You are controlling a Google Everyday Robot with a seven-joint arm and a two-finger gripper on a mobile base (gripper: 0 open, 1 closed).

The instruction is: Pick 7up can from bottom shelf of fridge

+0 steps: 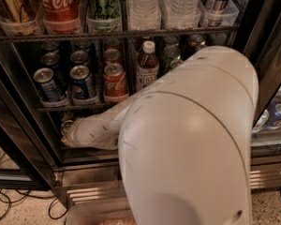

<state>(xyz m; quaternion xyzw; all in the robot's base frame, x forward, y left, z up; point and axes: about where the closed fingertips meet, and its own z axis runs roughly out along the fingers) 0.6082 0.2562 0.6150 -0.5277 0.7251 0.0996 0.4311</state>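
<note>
The camera view is being filled largely by the white arm (187, 139), whose bulky shell is covering the middle and right of the fridge (23, 139). The forearm is being extended leftward and downward into the bottom shelf (91, 154), under the brighter rack.

The hand (67, 138) is being seen only as the pale tip of the forearm at the left end of that shelf, close to the black door frame. Whether the hand is open or closed cannot be told, as its working end is being hidden by the wrist and the dim light.

The 7up can (66, 124) is being observed upright at the left end of the bottom shelf. Only its shiny silver top is showing, just above the tip of the hand. The two are lying very close together, but contact or a grip cannot be confirmed.

On the rack above, Pepsi cans (82, 82) are being held in two rows at the left. Coca-Cola cans (114, 80) are being kept beside them, with a white-capped brown bottle (147, 68) just to their right. Higher up, water bottles (145, 6) are being carried on the topmost visible rack.

The ribbed steel base panel (91, 194) is being seen below the bottom shelf. Dark cables (11, 205) are lying on the floor at lower left.
</note>
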